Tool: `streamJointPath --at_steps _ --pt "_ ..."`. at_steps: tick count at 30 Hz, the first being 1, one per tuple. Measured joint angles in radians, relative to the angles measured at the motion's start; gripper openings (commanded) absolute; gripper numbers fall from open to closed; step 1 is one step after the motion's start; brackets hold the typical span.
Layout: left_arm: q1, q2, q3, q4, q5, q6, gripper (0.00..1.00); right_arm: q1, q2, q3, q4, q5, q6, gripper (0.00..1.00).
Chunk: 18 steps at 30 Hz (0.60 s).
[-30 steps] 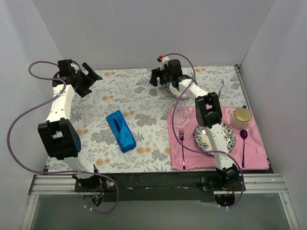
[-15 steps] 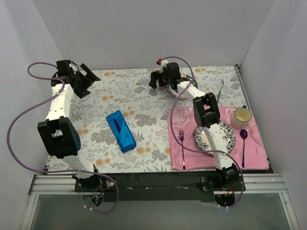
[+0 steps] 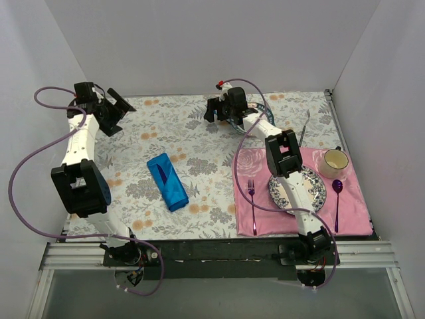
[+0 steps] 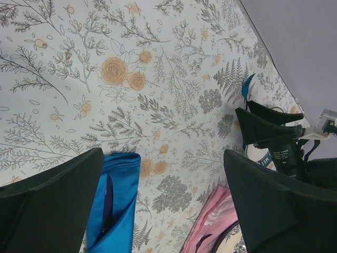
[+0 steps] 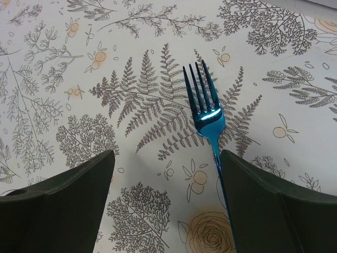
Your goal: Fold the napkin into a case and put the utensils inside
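Right gripper [image 5: 167,206], wide open and empty, hovers over the fork [image 5: 208,119] near the table's [image 3: 199,133] far edge. Left gripper [image 4: 163,211] gapes empty at the far-left corner; case [image 3: 167,181] lies left of centre.

The left arm [image 3: 78,149] rises along the left side of the top view and bends at the wrist into the upper left corner. The left gripper [image 3: 121,113] points toward the right, jaws spread wide, gripping nothing. The right arm [image 3: 285,156] stretches from the lower right to the upper centre. The right gripper [image 3: 211,111] tilts downward there, jaws parted wide, holding nothing.
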Motion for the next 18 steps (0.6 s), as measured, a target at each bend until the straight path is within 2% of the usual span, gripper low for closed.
streamJointPath --at_steps 13,15,18 --pt "0.01 0.009 0.002 -0.014 0.005 -0.002 0.98 0.063 -0.043 -0.076 -0.006 -0.051 0.029 0.7" --pt "0.015 0.009 0.002 -0.017 0.005 -0.003 0.98 0.078 -0.047 -0.08 -0.014 -0.071 0.037 0.7" --pt "0.022 0.009 0.002 -0.02 0.008 -0.007 0.98 0.097 -0.052 -0.08 -0.035 -0.093 0.024 0.77"
